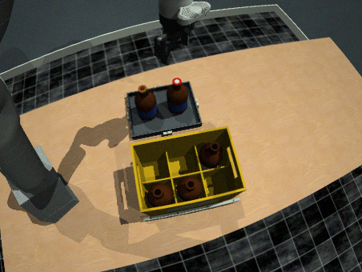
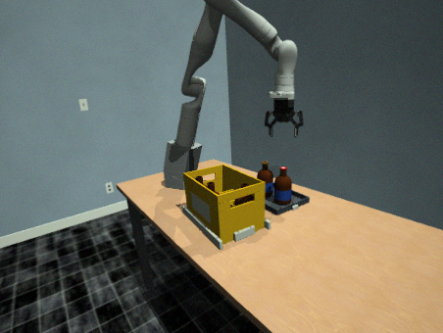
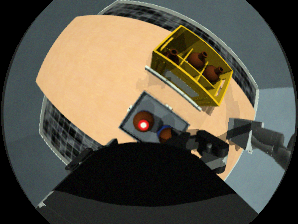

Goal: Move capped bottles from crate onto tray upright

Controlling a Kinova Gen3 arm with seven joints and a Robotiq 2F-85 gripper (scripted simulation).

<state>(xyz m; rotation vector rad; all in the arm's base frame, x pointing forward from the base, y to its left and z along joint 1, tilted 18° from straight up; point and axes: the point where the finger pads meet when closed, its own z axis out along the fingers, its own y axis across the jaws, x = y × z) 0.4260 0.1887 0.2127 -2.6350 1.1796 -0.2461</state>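
And the gripper [image 1: 174,48] [image 2: 283,133], jaws spread with nothing between them, hangs high above the red-capped bottle [image 1: 177,96] [image 2: 282,187] [image 3: 143,123], upright on the tray [image 1: 165,129] [image 2: 278,212] [image 3: 131,131] by the table's far long edge; best retreat straight up, clear of both necks!

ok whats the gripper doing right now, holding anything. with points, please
Gripper [image 1: 174,50] [image 2: 283,133]: open, holding nothing, up above the tray [image 1: 160,129] [image 2: 278,211] [image 3: 145,95] side of the table.

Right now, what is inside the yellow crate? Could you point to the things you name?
The yellow divided plastic crate [image 1: 188,203] [image 2: 241,217] [image 3: 185,90] holds three brown open-necked bottles [image 1: 160,198] [image 3: 213,73], each in its own compartment; three compartments hold no bottle. The bottles' bases are hidden by walls and dividers.
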